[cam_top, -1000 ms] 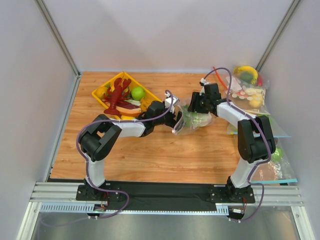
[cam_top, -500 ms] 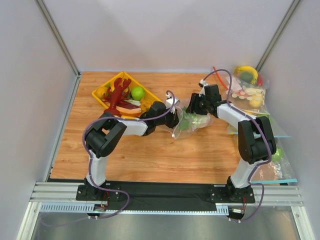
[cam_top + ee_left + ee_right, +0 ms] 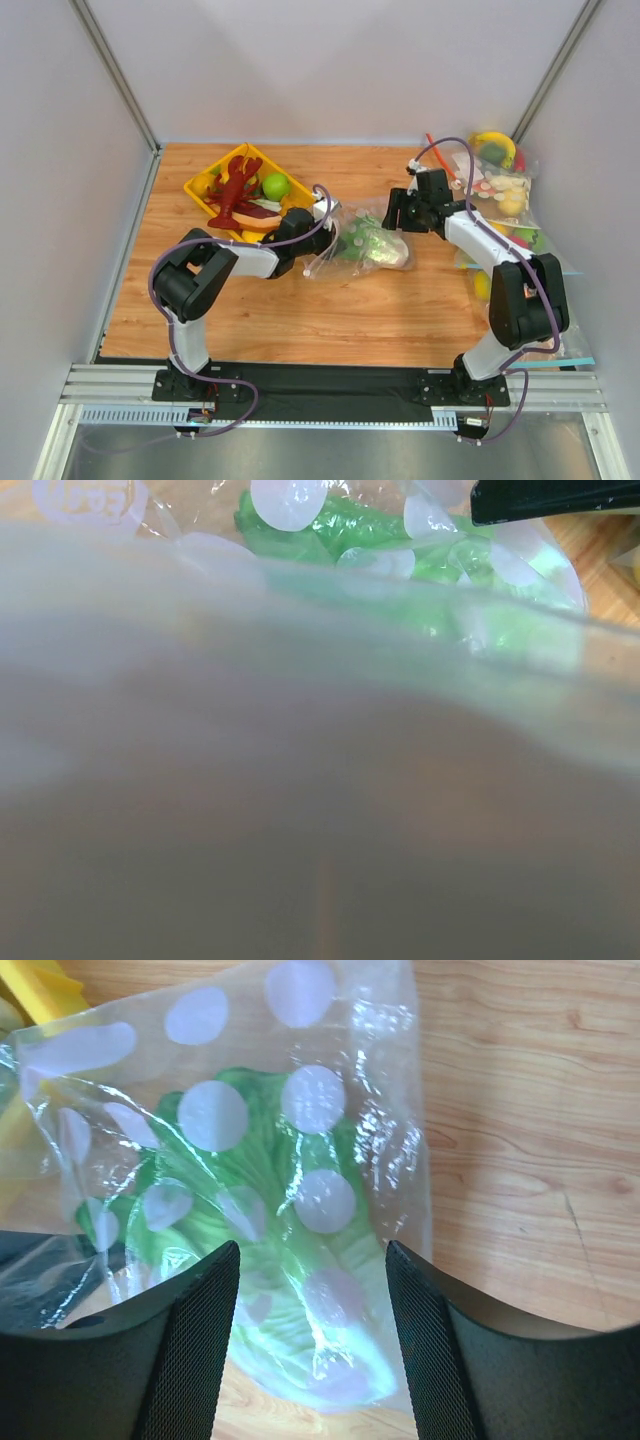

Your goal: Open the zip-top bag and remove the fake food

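Note:
The zip-top bag point(image 3: 345, 250), clear with white dots, lies on the wooden table with the green-and-white lettuce head point(image 3: 370, 245) inside. My left gripper point(image 3: 318, 222) is at the bag's left end. Its fingers are hidden by blurred bag film point(image 3: 320, 780) that fills the left wrist view, with the lettuce point(image 3: 370, 530) beyond; it is shut on that film. My right gripper point(image 3: 393, 214) stands open just right of the bag. In its wrist view point(image 3: 310, 1260) both fingers are spread above the bagged lettuce point(image 3: 240, 1210), apart from it. The red lobster point(image 3: 235, 190) and green fruit point(image 3: 275, 185) lie in the tray.
A yellow tray point(image 3: 200, 185) at the back left also holds a toy hot dog. Several other clear bags of toy food point(image 3: 497, 180) are piled along the right wall, down to the right arm's base. Grey walls close in both sides and the back.
My left gripper has shut on the bag's edge and pulled the bag left, toward the tray. My right gripper has opened wider and drawn back right, off the bag.

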Robot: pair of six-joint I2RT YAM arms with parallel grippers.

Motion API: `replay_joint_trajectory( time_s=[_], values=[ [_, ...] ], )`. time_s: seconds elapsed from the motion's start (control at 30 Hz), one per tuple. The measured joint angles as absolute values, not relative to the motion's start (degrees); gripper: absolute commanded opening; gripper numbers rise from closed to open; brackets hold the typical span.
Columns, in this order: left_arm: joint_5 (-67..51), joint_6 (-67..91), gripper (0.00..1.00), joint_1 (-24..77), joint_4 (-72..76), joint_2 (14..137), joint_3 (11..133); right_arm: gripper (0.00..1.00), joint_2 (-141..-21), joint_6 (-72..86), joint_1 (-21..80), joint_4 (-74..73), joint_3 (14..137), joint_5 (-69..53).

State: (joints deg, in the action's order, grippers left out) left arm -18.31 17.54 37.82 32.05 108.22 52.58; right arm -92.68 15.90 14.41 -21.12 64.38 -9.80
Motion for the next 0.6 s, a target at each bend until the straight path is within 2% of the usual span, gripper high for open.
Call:
replay_joint_trajectory(
  time_s=[0.47, 0.53, 0.6],
  values=[
    [-18.3, 17.5, 0.00, 37.8, 32.4, 106.4, 50.4, 0.63, -92.7, 16.1, 9.4, -22.6, 60.6, -12.4],
    [-18.4, 17.5, 0.00, 37.8, 32.4, 106.3, 50.3, 0.63, -92.7, 16.5, 8.5, -22.0, 59.7, -14.3],
    [-18.4, 17.5, 0.00, 37.8, 32.4, 106.2, 50.3, 0.57, -92.7, 16.8, 7.8, -20.8, 59.2, -16.9]
  ],
)
